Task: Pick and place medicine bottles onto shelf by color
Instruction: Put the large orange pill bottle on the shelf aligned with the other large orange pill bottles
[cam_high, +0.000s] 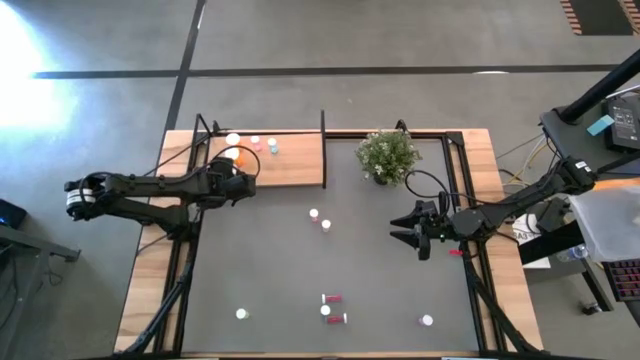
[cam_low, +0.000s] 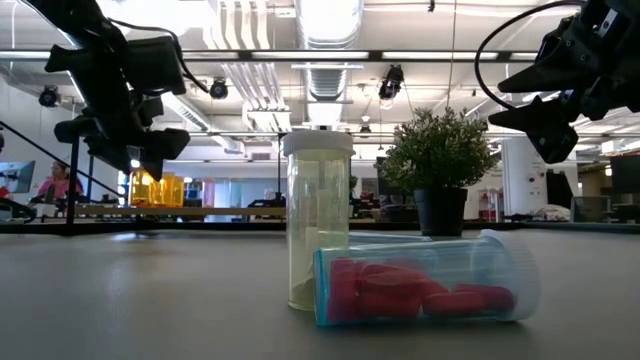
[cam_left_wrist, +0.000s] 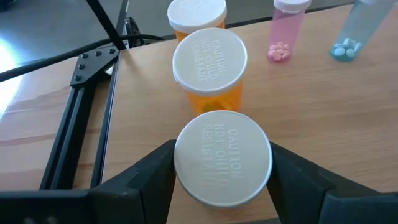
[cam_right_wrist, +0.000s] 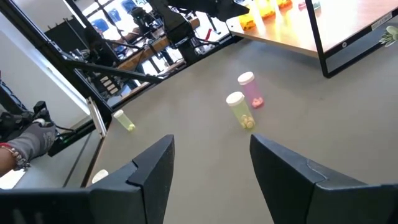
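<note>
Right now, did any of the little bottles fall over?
Yes. A clear bottle with red pills lies on its side on the grey mat, against an upright yellow bottle. The pills are all inside; nothing has spilled.

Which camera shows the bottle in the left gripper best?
The left wrist view: the bottle's white cap fills the gap between the left gripper fingers. The high view shows only arm over shelf; low and right wrist views hide it.

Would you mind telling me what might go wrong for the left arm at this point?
The left gripper holds an orange bottle by its cap, close in front of a second orange bottle on the shelf. Lowering or releasing carelessly might knock that neighbour, which could fall against the third orange bottle behind it. The pink bottle also stands near.
</note>
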